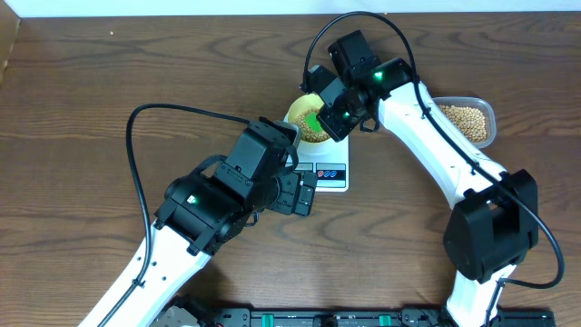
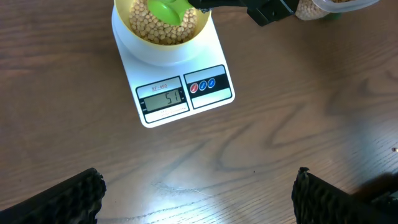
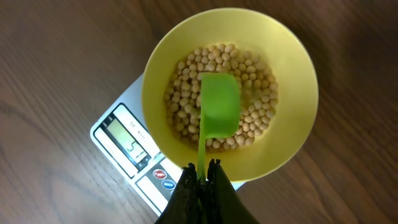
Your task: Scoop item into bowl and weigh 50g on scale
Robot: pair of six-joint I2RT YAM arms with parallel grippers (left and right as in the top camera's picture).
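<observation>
A pale yellow bowl (image 3: 292,81) stands on the white scale (image 3: 124,140) and holds a layer of beige beans (image 3: 186,81). My right gripper (image 3: 205,171) is shut on the thin handle of a green scoop (image 3: 219,106), whose cup hangs over the beans inside the bowl. From overhead, the right gripper (image 1: 329,113) sits above the bowl (image 1: 295,116). The left gripper (image 2: 199,199) is open and empty over bare wood, in front of the scale (image 2: 180,93), whose display shows 51. Its fingers (image 2: 68,199) stand far apart.
A clear plastic tub (image 1: 467,123) with more beans stands to the right of the scale, behind the right arm. The left arm crosses the table's near-left part. Dark wood tabletop (image 1: 82,118) lies all around.
</observation>
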